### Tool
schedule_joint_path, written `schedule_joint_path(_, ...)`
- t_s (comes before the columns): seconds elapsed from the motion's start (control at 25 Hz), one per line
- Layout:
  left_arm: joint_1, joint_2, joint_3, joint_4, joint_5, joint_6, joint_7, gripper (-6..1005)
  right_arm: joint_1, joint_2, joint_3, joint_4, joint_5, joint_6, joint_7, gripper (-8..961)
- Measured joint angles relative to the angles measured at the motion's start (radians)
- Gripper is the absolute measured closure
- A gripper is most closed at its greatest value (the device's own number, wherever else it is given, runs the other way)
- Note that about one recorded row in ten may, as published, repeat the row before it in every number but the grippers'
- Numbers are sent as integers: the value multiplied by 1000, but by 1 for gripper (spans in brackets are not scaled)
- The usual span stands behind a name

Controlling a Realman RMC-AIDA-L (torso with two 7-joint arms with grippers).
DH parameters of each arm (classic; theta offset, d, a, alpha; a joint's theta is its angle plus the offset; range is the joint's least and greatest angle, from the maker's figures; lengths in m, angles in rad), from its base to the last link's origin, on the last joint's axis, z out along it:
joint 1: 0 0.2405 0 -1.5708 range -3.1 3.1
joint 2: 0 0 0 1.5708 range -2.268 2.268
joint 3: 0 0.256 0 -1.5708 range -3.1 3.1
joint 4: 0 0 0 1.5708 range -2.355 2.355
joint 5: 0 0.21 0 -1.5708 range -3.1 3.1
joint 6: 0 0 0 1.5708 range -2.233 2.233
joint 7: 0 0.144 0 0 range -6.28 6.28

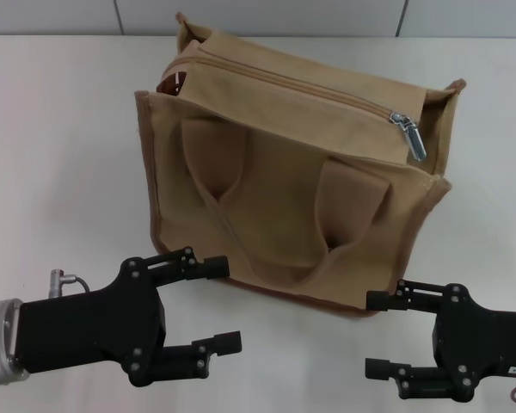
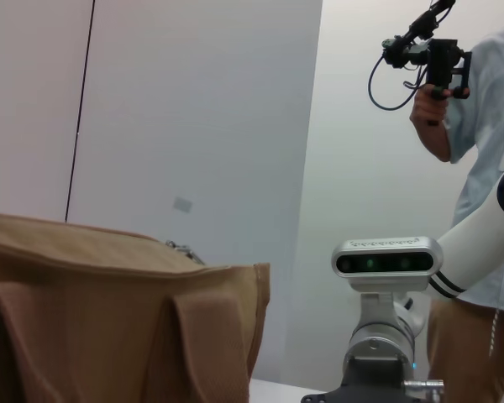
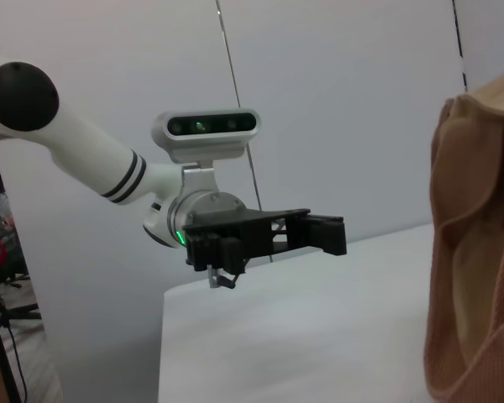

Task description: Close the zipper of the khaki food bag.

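The khaki food bag [image 1: 301, 172] stands on the white table, one handle hanging down the near face. The zipper [image 1: 292, 82] runs across the top, with the silver slider and pull tab [image 1: 408, 131] at the bag's right end. A small dark gap [image 1: 168, 84] shows at the left end. My left gripper [image 1: 224, 305] is open and empty in front of the bag's lower left corner. My right gripper [image 1: 374, 334] is open and empty in front of its lower right corner. The bag also shows in the left wrist view [image 2: 109, 319] and the right wrist view [image 3: 479, 252].
The white table [image 1: 60, 155] stretches to both sides of the bag, with a wall [image 1: 267, 15] behind it. A person holding a camera rig [image 2: 479, 126] stands beyond my right arm. My left gripper also shows in the right wrist view [image 3: 332, 235].
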Motion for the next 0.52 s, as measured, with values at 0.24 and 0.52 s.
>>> schedule_joint_path(0.24,-2,-1,0,-27,1,-19,0,229,2,1,-13,1,-1,5,-1,201)
schedule_joint_path(0.52,1,0,0,-28,1,-19,1,229,5,2,-13,1,-1,23,-2,201)
